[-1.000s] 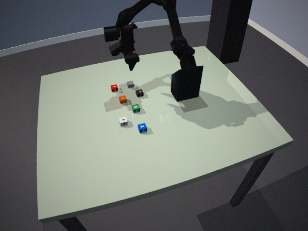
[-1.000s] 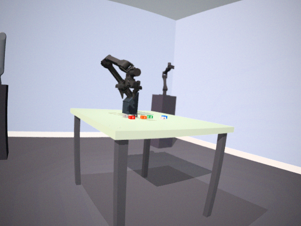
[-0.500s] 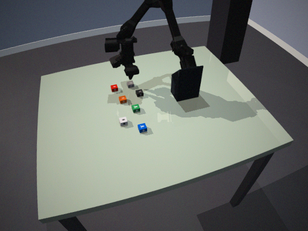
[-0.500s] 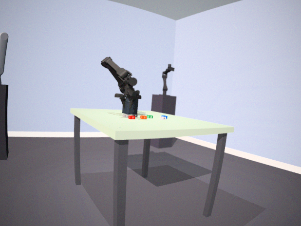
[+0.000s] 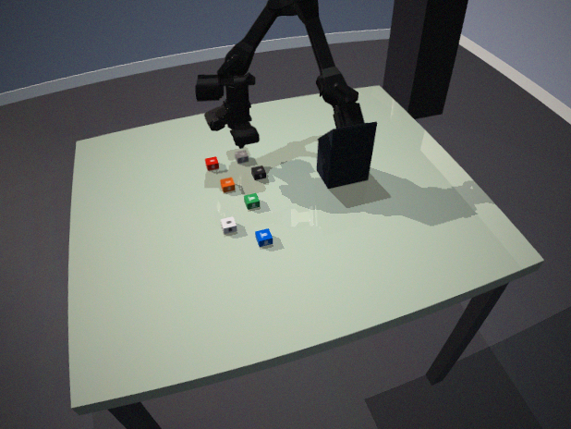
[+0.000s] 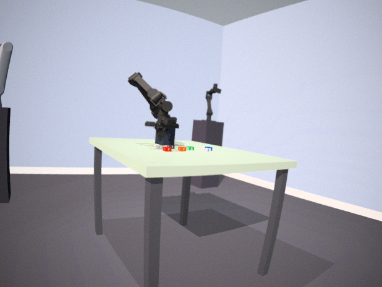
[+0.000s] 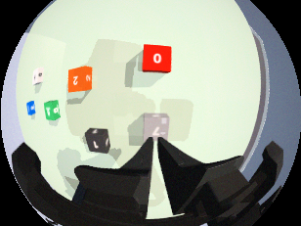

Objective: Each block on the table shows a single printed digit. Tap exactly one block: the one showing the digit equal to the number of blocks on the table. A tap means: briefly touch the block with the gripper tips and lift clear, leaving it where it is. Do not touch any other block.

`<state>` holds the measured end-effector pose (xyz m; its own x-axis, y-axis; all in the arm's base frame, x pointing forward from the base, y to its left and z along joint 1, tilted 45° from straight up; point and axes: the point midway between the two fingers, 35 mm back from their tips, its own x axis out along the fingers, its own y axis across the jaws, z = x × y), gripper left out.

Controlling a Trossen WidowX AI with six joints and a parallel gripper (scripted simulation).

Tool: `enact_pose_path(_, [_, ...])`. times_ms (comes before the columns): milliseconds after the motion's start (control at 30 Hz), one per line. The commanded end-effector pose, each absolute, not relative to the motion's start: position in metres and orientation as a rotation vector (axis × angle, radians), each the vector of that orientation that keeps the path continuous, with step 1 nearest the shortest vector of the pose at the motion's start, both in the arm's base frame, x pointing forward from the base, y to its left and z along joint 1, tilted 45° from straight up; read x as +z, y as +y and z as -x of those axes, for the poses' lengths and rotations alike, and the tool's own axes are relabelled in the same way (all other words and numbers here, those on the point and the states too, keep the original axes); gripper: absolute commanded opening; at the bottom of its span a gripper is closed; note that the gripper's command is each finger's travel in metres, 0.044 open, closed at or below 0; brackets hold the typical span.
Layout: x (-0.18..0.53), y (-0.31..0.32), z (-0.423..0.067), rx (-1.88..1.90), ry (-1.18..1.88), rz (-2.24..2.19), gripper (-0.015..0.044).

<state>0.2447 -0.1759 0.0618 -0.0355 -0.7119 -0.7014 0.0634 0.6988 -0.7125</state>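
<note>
My gripper [image 5: 241,146] [image 6: 161,140] [image 7: 154,141] is shut, with its tips just above the grey block and nothing seen between them. The grey block [image 5: 242,157] [image 7: 155,124] sits flat on the table and shows what looks like a 7; the tips slightly overlap its near edge in the wrist view. The red block [image 5: 212,164] [image 6: 167,149] [image 7: 156,58] shows 0. The orange block [image 5: 227,185] [image 7: 80,79] shows 2. The black block [image 5: 259,173] [image 7: 98,140] has a thin digit, hard to read. The digits on the green block [image 5: 251,201], white block [image 5: 228,226] and blue block [image 5: 263,238] are unclear.
The table [image 5: 185,296] [image 6: 222,161] carries the dark arm base [image 5: 344,159] to the right of the blocks in the top view. The red and black blocks stand close to either side of the grey block. Arm shadows fall across the tabletop.
</note>
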Motion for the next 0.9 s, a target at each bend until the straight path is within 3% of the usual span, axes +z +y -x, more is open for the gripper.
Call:
enact_pose_path(0, [0.059,-0.176,-0.243,-0.673,1.494,0.562,0.0020])
enact_pose_path(867, [0.043,-0.195,-0.245,-0.679,1.485,0.565,0.0020])
